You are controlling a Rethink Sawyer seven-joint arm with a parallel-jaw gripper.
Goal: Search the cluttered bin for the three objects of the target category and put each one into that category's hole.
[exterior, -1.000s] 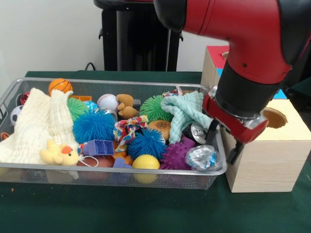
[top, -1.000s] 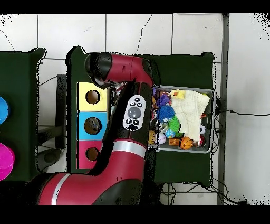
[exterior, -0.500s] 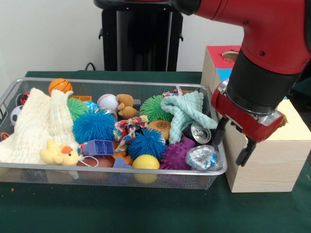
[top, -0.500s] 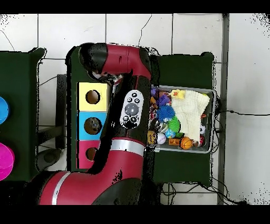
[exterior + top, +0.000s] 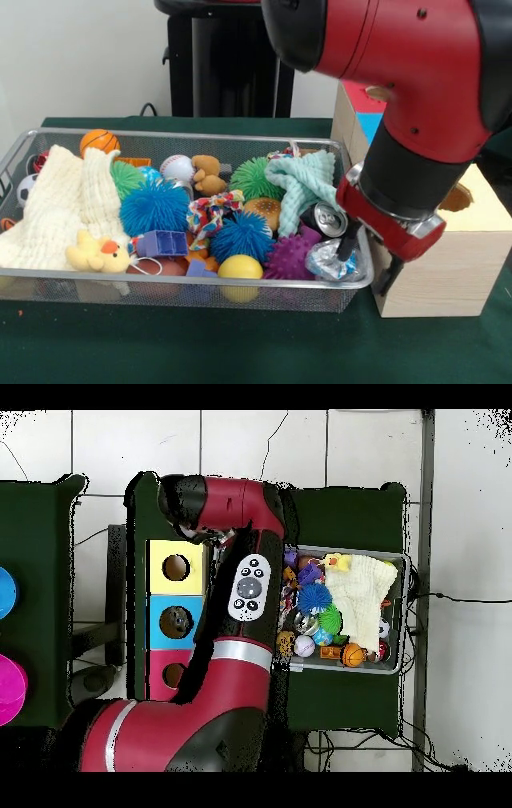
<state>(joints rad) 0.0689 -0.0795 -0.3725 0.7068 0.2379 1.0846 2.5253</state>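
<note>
One black two-fingered gripper [image 5: 368, 264] hangs over the right end of the wire mesh bin [image 5: 184, 290], its fingers apart and empty; one finger stands just beside the crumpled silver foil wrapper [image 5: 332, 259], the other outside the bin's rim against the pale wooden sorting box [image 5: 436, 268]; the dented silver drink can [image 5: 324, 217] lies behind the wrapper, beside the mint green knitted cloth [image 5: 308, 184]; the box's yellow-topped hole [image 5: 176, 568] is open.

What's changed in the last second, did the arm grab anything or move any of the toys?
The gripper shifted a little and dipped slightly at the bin's right end, straddling its rim beside the crumpled foil ball. It holds nothing. The toys and the can lie as before.
</note>
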